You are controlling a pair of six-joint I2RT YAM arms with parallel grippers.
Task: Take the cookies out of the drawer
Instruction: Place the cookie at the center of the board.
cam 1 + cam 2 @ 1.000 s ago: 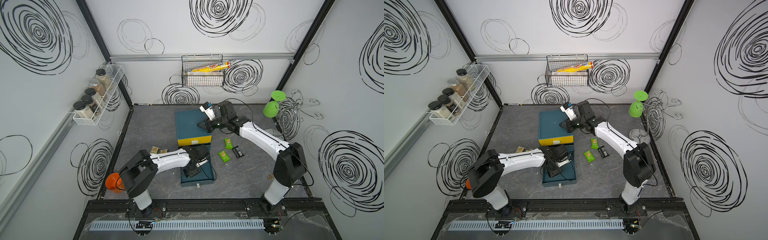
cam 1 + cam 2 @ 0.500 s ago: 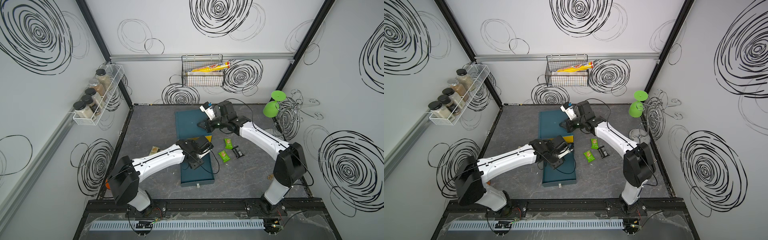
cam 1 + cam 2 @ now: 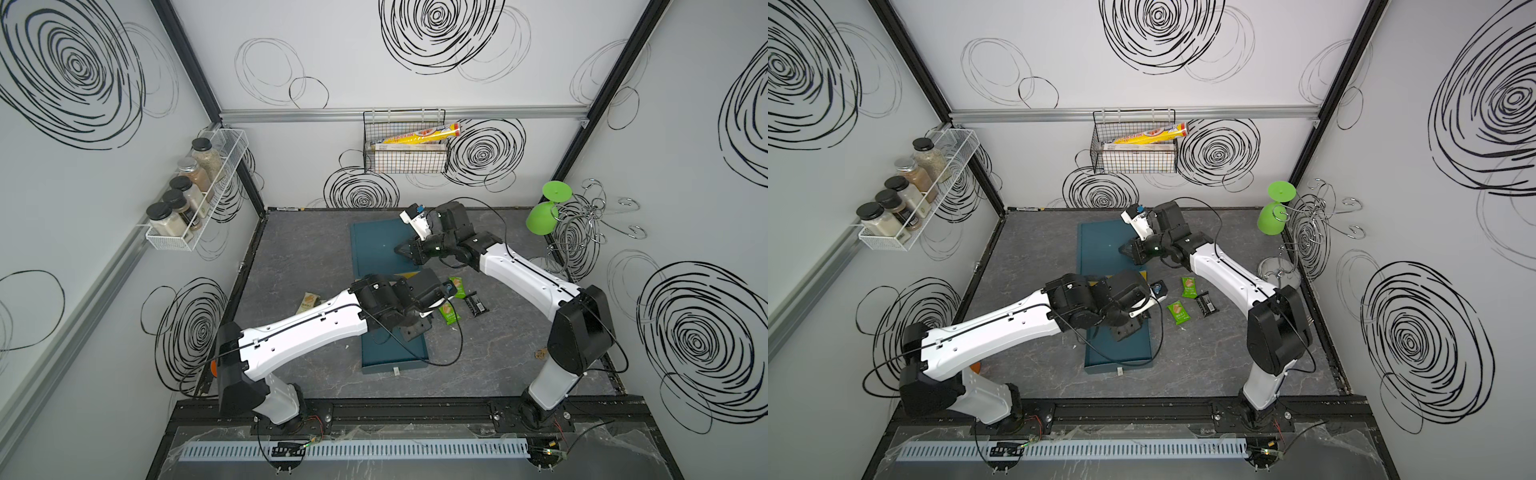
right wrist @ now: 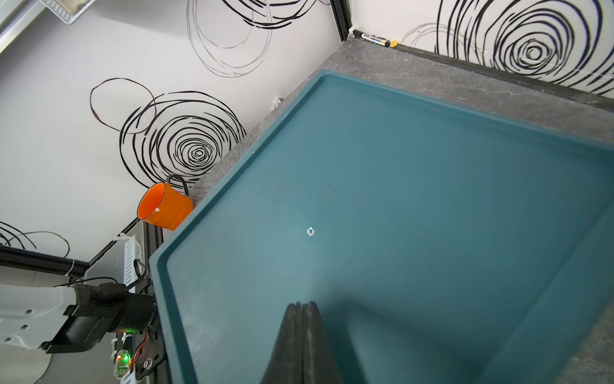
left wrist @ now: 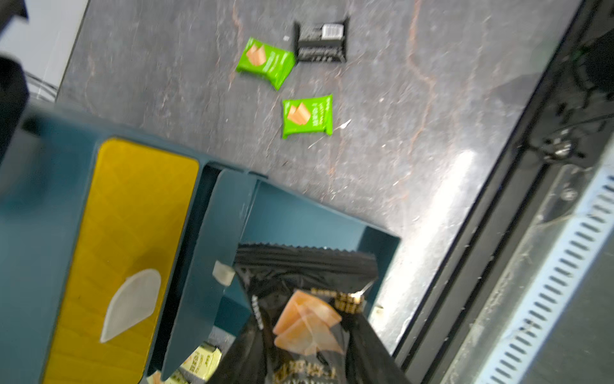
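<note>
Inside, the drawer looks empty.

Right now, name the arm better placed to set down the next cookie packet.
Left. Left claw grips a black packet over the open drawer; right claw is shut over the cabinet top.

A robot test cell dressed as a mock kitchen is shown: white panel walls (scribbled with black spirals) are framed around a teal drawer cabinet. A spice rack is hung left of it, a wire basket behind it, and two robot arms are bolted to a rail before it.
</note>
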